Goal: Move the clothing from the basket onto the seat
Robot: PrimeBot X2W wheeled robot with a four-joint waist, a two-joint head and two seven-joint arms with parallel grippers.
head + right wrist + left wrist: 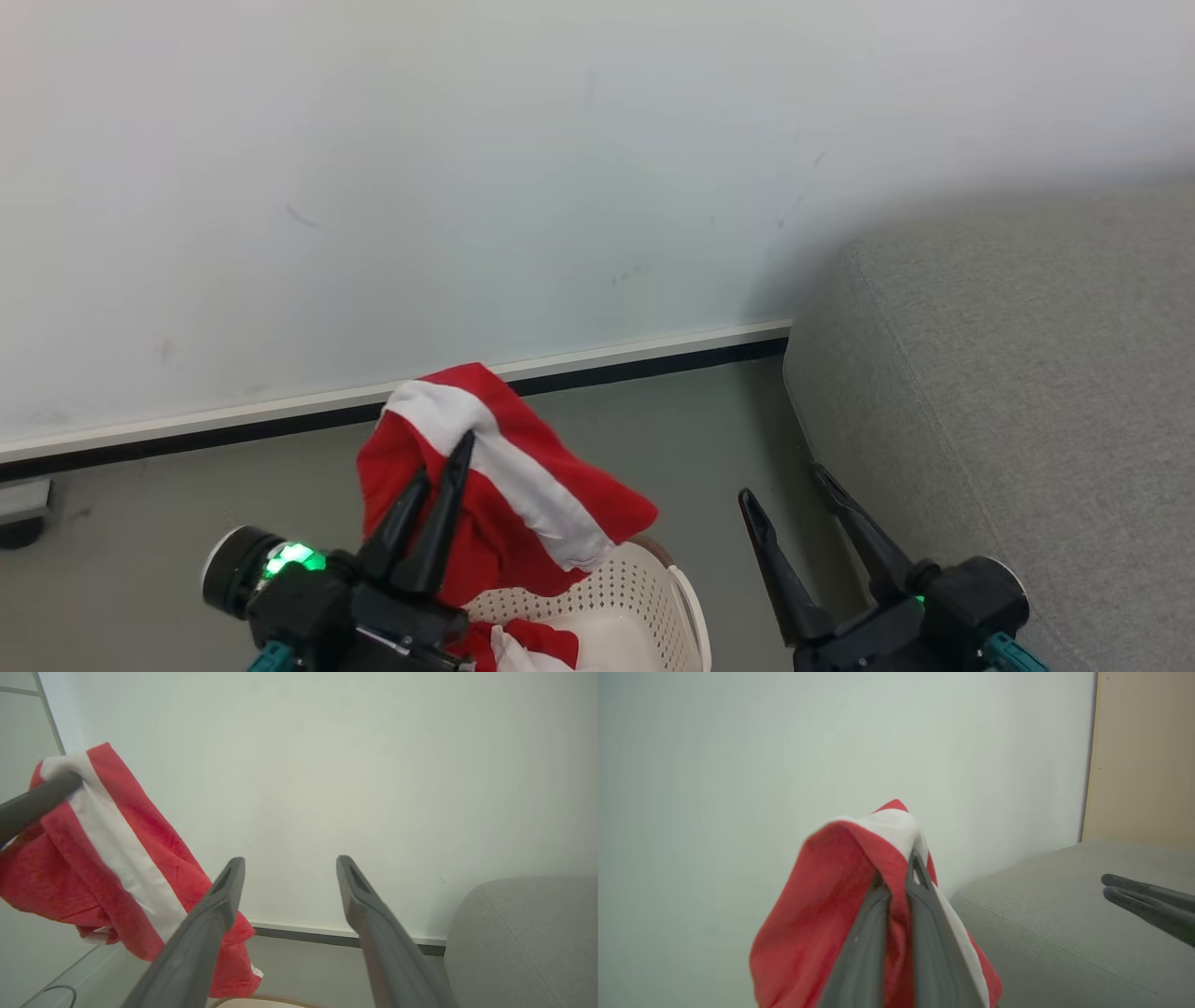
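— Above the basket (pixel 644 579) on the floor (pixel 187 485), what hangs?
— Red-and-white clothing (pixel 523 485), clamped in the left pincer (pixel 446 455); another piece lies inside. The right pincer (pixel 783 483) is spread apart, empty, beside the seat (pixel 1027 392).

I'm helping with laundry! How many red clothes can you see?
2. One red garment hangs from the left claw above the basket. A second garment lies inside the basket, at the head view's bottom edge. More may be hidden underneath.
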